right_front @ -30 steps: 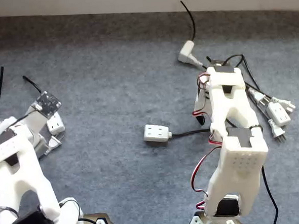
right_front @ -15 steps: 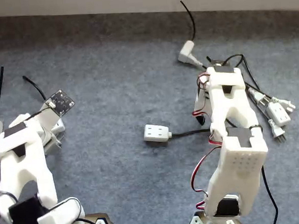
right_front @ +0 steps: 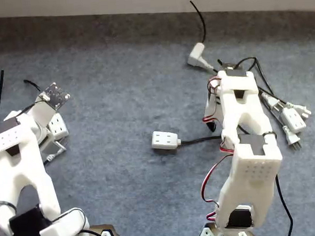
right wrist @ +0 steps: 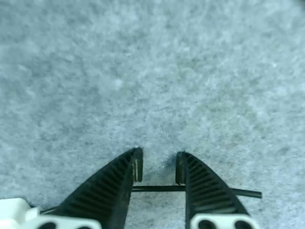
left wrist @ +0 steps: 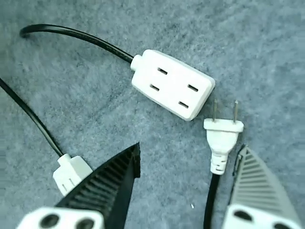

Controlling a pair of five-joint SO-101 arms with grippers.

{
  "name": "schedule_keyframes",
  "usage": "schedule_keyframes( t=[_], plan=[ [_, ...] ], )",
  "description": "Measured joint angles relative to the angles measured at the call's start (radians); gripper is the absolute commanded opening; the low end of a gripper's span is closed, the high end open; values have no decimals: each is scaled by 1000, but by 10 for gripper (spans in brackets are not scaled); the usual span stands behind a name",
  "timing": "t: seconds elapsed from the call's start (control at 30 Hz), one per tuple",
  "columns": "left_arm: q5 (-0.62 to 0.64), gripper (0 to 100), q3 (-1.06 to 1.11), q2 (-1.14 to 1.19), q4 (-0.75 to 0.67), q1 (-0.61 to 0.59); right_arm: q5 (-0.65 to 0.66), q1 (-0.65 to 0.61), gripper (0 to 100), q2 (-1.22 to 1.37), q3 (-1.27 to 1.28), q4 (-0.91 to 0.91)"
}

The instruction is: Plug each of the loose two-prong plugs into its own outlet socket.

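Grey carpet (left wrist: 267, 47) underlies everything. Your left gripper (left wrist: 190, 148) hangs spread over a plug (left wrist: 223, 136), its 2 prongs just beside a socket (left wrist: 174, 90). Pickup seems the step: next, pinch that plug squarely. Your right gripper (right wrist: 158, 164) sits narrowly parted above a cord (right wrist: 238, 192).

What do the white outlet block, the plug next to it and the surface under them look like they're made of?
Outlet block: likely smooth moulded white plastic, with a faint sheen. Plug: similar white plastic body with a ribbed neck and two bare metal prongs. Surface: grey carpet or felt, judging by its fuzzy nap.
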Motion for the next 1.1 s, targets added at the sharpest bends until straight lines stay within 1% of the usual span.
schedule_keyframes(
  t=[0.17, 0.23, 0.37, 0.43, 0.5, 0.73, 0.9, 1.1],
  plan=[
    [0, 300, -3, -26, 5, 8, 0, 0, 123, 0, 0, 0],
    [0, 300, 9, -23, -37, 18, 0, 0, 123, 0, 0, 0],
    [2, 300, 41, 61, -166, 20, 0, 0, 123, 0, 0, 0],
    [2, 300, 46, 106, -193, 18, 0, 0, 123, 0, 0, 0],
    [2, 300, 43, 135, -203, 18, 0, 0, 123, 0, 0, 0],
    [2, 298, 61, 124, -209, 6, 0, 0, 123, 0, 0, 0],
    [-77, 257, 181, 69, -215, 5, 0, 0, 123, 0, 0, 0],
    [-87, 238, 261, 46, -216, 2, 0, 0, 123, 0, 0, 0]
  ],
)
